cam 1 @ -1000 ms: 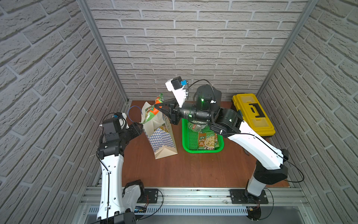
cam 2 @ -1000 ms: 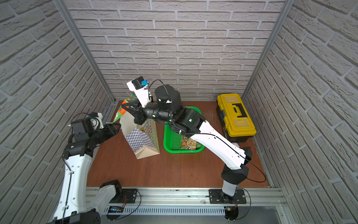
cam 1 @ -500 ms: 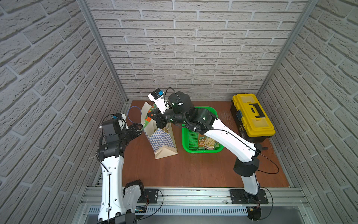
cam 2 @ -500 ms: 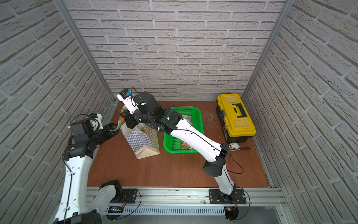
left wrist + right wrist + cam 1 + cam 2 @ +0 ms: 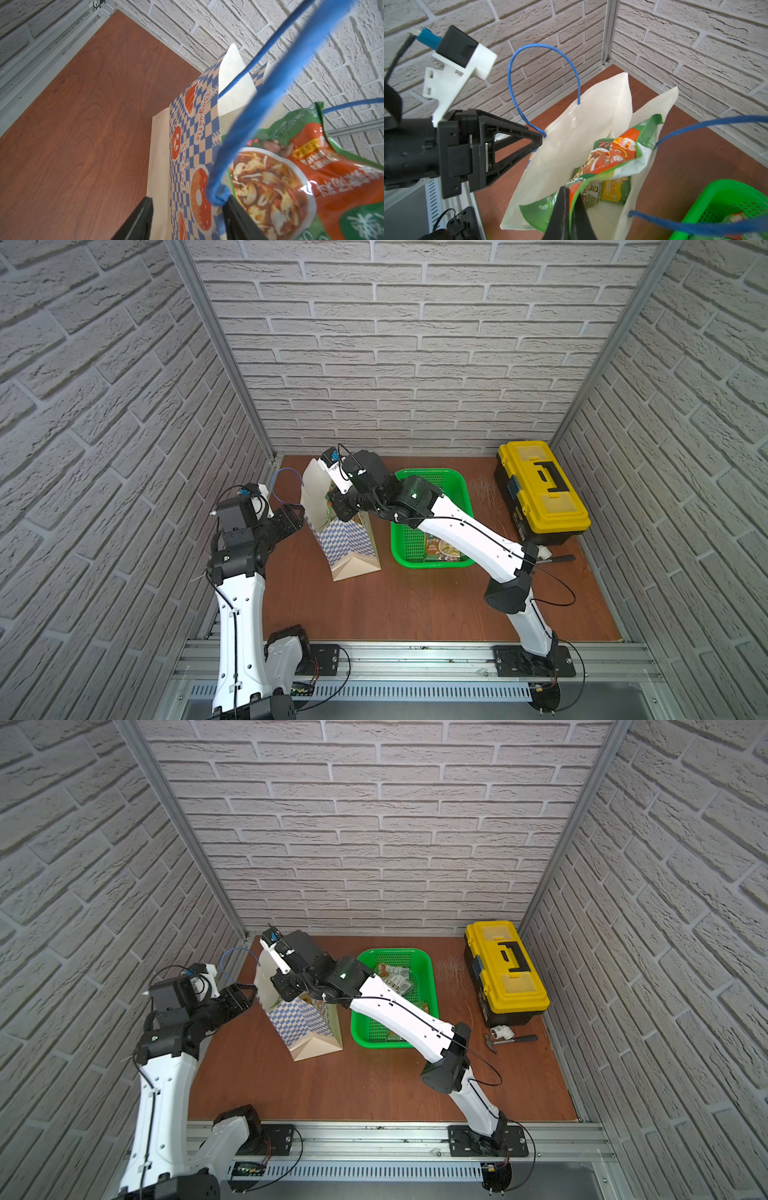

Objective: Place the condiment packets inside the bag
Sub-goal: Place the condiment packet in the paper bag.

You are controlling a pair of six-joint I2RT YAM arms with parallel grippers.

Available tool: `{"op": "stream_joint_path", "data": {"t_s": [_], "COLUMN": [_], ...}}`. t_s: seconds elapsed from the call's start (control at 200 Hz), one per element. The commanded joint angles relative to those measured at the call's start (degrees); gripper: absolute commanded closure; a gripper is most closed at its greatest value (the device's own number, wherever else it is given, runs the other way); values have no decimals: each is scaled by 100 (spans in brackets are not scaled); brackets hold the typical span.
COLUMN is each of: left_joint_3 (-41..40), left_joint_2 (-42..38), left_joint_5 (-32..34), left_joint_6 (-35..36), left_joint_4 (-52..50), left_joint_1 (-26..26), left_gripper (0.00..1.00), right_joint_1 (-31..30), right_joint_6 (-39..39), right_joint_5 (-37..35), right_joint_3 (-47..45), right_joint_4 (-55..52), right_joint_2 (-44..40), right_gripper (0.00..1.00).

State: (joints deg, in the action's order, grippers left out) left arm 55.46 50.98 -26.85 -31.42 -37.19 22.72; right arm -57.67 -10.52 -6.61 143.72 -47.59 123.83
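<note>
The bag stands upright left of centre, blue-checked outside and white inside. My right gripper is shut on a crinkled green condiment packet, which hangs tilted in the bag's mouth. Another packet lies at the bag's bottom. In both top views more packets lie in the green basket. My left gripper is open, its jaws straddling the bag's left wall beside the blue handle's knot. The held packet fills the space just beyond.
The green perforated basket stands right of the bag. A yellow toolbox sits at the back right, with a hammer and a white fitting in front of it. Brick walls close in on three sides.
My right arm has swung left and down, bringing the packet from above the bag into its mouth. The left arm has stayed at the bag's wall.
</note>
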Motion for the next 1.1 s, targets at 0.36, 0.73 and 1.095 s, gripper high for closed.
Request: {"op": "stream_joint_path", "data": {"t_s": [0.36, 0.73, 1.095], "left_joint_3": [-202, -255, -324], "left_joint_2": [99, 184, 298], "left_joint_5": [-394, -558, -920], "left_joint_6": [-96, -153, -267], "left_joint_4": [422, 520, 747], "left_joint_1": [83, 83, 76], "left_gripper": [42, 42, 41], "right_joint_1": [-209, -218, -115], "right_joint_6": [286, 71, -237], "right_joint_5": [229, 137, 24], "right_joint_3": [-122, -802, -3038], "right_joint_4": [-148, 60, 901], "right_joint_2": [-83, -805, -2623], "right_gripper": [82, 56, 51]}}
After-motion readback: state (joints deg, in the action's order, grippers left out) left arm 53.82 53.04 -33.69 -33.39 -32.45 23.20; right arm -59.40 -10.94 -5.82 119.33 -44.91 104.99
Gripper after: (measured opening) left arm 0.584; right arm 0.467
